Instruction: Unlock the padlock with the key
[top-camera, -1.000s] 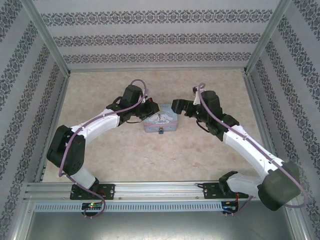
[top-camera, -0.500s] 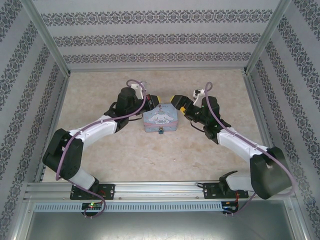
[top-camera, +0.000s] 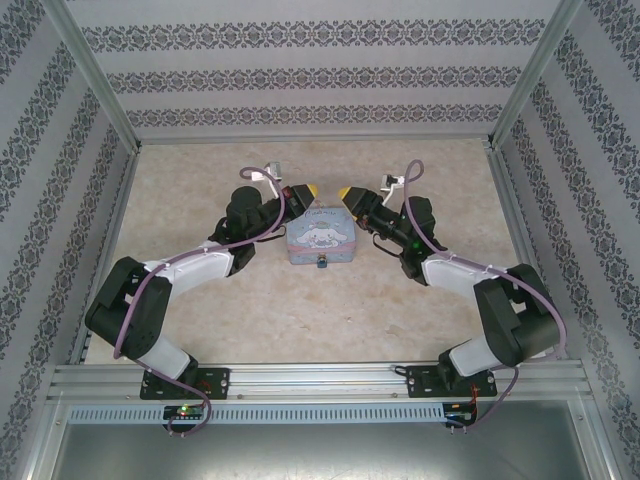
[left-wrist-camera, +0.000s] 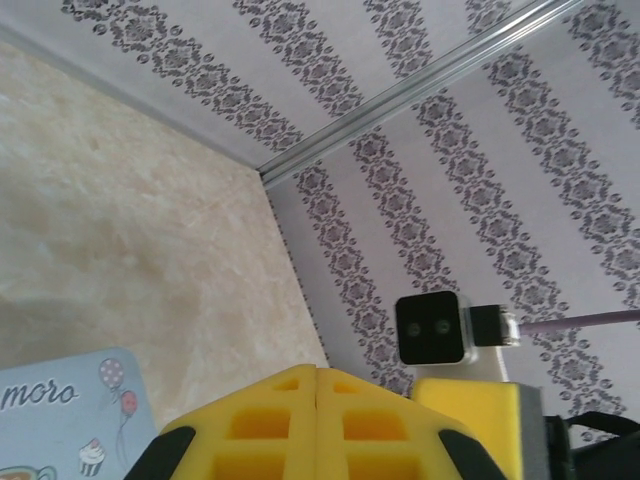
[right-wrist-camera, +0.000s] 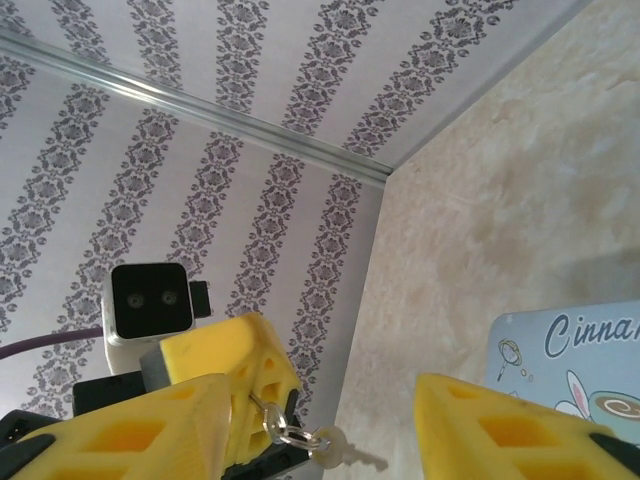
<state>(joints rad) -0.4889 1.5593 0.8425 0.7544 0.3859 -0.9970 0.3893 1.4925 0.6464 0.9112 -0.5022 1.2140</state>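
Observation:
The padlock (top-camera: 322, 263) is a tiny dark teal lock at the front edge of the light blue tin (top-camera: 320, 235). My left gripper (top-camera: 311, 189) hovers over the tin's back left corner, shut (left-wrist-camera: 317, 372). The right wrist view shows my left gripper's yellow fingers (right-wrist-camera: 235, 375) pinching a thin key blade at the seam. From that blade a ring and a second key (right-wrist-camera: 345, 455) dangle. My right gripper (top-camera: 344, 193) faces it from the tin's back right, open (right-wrist-camera: 325, 390), its fingertips to either side of the dangling key and not touching it.
Patterned walls and metal frame posts (top-camera: 505, 110) enclose the beige table (top-camera: 300, 310). The tin's corner shows in the left wrist view (left-wrist-camera: 70, 420), with the right wrist's camera (left-wrist-camera: 432, 328) close ahead. Purple cables (top-camera: 262, 172) loop above both wrists.
Both grippers have swung back from the tin's sides and tilted up, ending tip to tip over its back edge. The tin and padlock have stayed put.

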